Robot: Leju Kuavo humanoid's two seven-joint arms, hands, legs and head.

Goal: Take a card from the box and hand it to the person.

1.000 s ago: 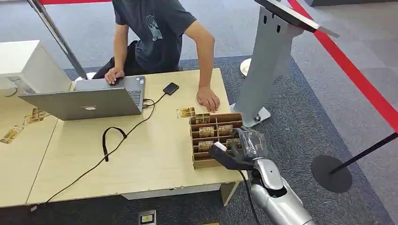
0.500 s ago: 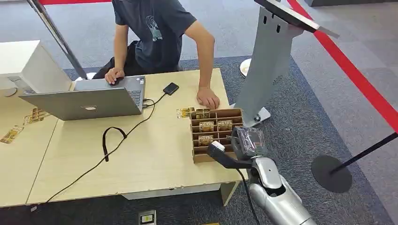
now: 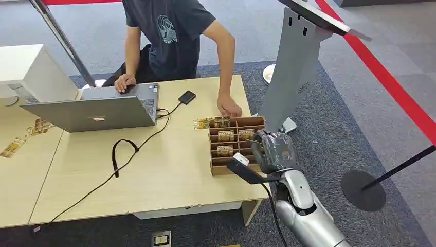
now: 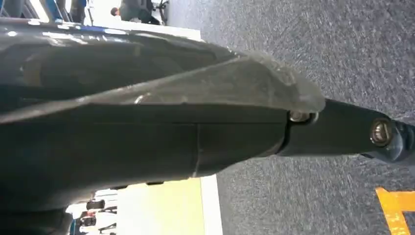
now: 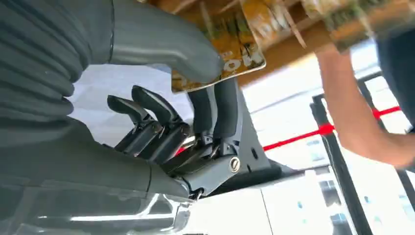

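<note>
Card pinched above the divided box, already lifted out

Card is held between the thumb and the dark fingers of the right robot hand, as the right wrist view shows; it sits just above the box, whose compartments hold more cards upright so that an edge can be pinched.

Working left to right across the bench:

- Loose cards lie flat at the far left edge, well apart from the task area.
- A laptop stands open, with one hand of the person on its keyboard. A black cable loops over the bench top.
- A phone lies beside the laptop.
- The person's hand rests just beyond the box, placed near enough to receive a card.
- The left robot hand's state cannot be told: the left wrist view gives a dark, close blur.

Judged step: carry the card toward the waiting hand. The bench is pale wood. Grey carpet covers the floor; a grey kiosk stand and a red barrier tape stand to the right.
</note>
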